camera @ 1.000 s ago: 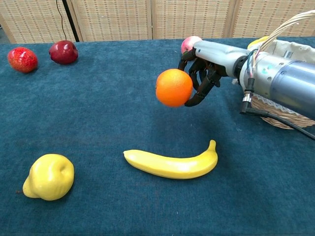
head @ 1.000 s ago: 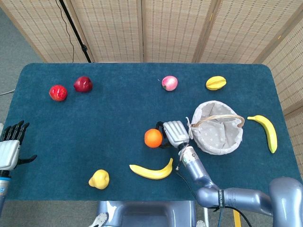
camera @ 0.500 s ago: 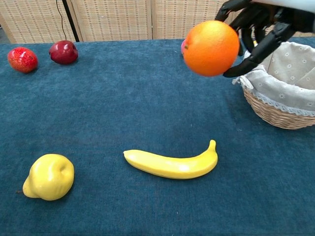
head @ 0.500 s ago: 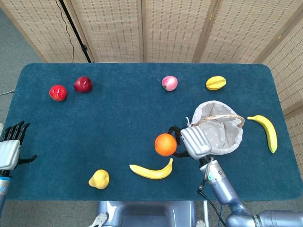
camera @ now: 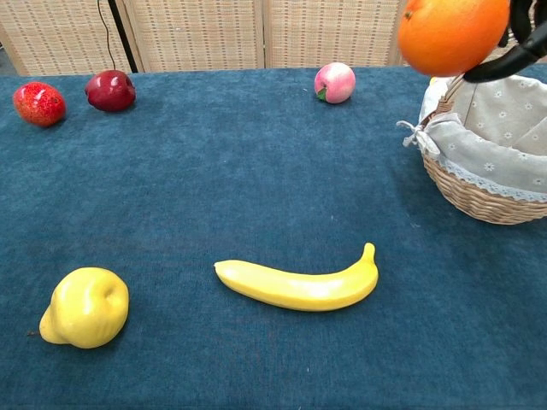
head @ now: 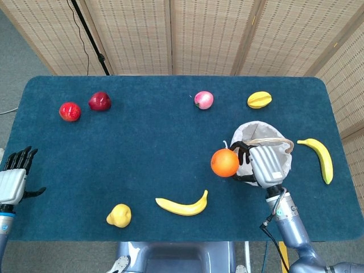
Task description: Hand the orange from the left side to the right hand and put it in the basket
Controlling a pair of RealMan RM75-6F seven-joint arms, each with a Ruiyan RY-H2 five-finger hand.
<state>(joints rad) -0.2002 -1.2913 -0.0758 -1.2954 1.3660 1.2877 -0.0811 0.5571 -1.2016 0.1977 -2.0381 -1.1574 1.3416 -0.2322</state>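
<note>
My right hand (head: 263,165) holds the orange (head: 225,162) up in the air, just left of the basket's (head: 282,170) near-left rim. In the chest view the orange (camera: 451,34) hangs at the top right, above the cloth-lined wicker basket (camera: 479,195), with only dark fingertips (camera: 523,56) of the right hand showing. My left hand (head: 12,181) stays at the far left edge of the table, fingers spread, holding nothing.
On the blue table lie a banana (head: 183,205) and a yellow pear-like fruit (head: 119,215) at the front, two red fruits (head: 70,111) (head: 99,101) back left, a pink peach (head: 203,99), a yellow starfruit (head: 259,99), and a second banana (head: 321,158) right of the basket.
My right hand has lifted the orange and carried it rightward, from beside the front banana up to the basket's left rim. The left hand has barely moved.
</note>
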